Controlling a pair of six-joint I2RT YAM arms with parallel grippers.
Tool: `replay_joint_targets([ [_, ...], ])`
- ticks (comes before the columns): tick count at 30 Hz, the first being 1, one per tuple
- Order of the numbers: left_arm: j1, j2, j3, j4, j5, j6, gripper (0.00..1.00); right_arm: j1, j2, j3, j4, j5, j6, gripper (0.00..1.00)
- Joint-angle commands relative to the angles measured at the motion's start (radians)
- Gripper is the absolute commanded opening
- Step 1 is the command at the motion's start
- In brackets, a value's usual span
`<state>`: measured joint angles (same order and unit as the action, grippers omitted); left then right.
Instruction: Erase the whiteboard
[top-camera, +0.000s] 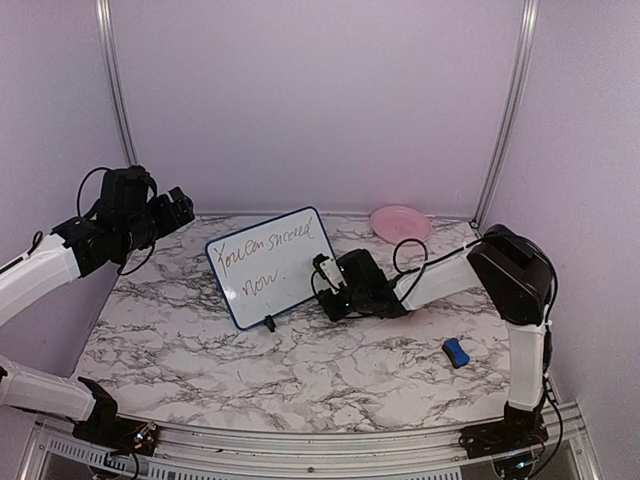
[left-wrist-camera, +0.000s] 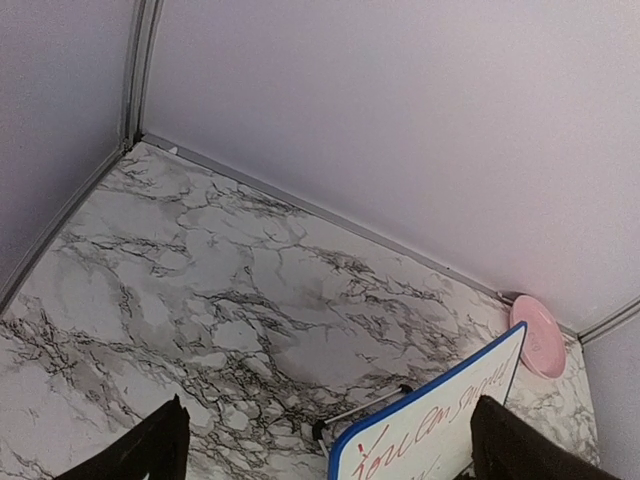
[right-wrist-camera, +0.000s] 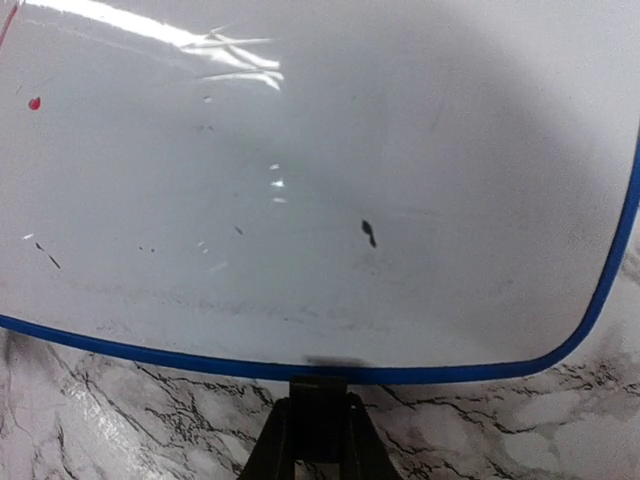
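Note:
The whiteboard stands tilted on small black feet at mid-table, with a blue frame and red handwriting. Its top corner shows in the left wrist view, and its white face fills the right wrist view. My right gripper is at the board's lower right edge. In its wrist view the gripper has its fingers drawn together on a small black block against the blue frame. My left gripper is open and empty, raised above the table's rear left; in its wrist view the fingers are wide apart.
A small blue eraser block lies on the marble table at the front right. A pink plate sits at the back right and shows in the left wrist view. Walls close in the back and sides.

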<state>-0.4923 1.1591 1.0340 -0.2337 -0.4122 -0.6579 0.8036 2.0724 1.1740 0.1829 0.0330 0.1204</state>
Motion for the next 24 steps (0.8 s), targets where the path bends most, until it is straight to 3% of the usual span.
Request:
replay_joint_targets([
  [1, 0.018, 0.005, -0.011, 0.056, 0.15, 0.112, 0.99, 0.007, -0.087, -0.102, 0.05, -0.116, -0.068, 0.0],
  [10, 0.025, 0.027, -0.009, 0.07, 0.249, 0.167, 0.99, 0.042, -0.223, -0.307, 0.147, -0.224, -0.218, 0.0],
  [20, 0.026, 0.057, -0.017, 0.088, 0.322, 0.168, 0.99, 0.131, -0.213, -0.309, 0.12, -0.213, -0.311, 0.0],
  [22, 0.026, 0.059, -0.02, 0.091, 0.329, 0.171, 0.99, 0.133, -0.219, -0.302, 0.095, -0.212, -0.304, 0.14],
  [24, 0.025, 0.061, -0.02, 0.09, 0.338, 0.18, 0.99, 0.132, -0.236, -0.301, 0.06, -0.206, -0.285, 0.35],
])
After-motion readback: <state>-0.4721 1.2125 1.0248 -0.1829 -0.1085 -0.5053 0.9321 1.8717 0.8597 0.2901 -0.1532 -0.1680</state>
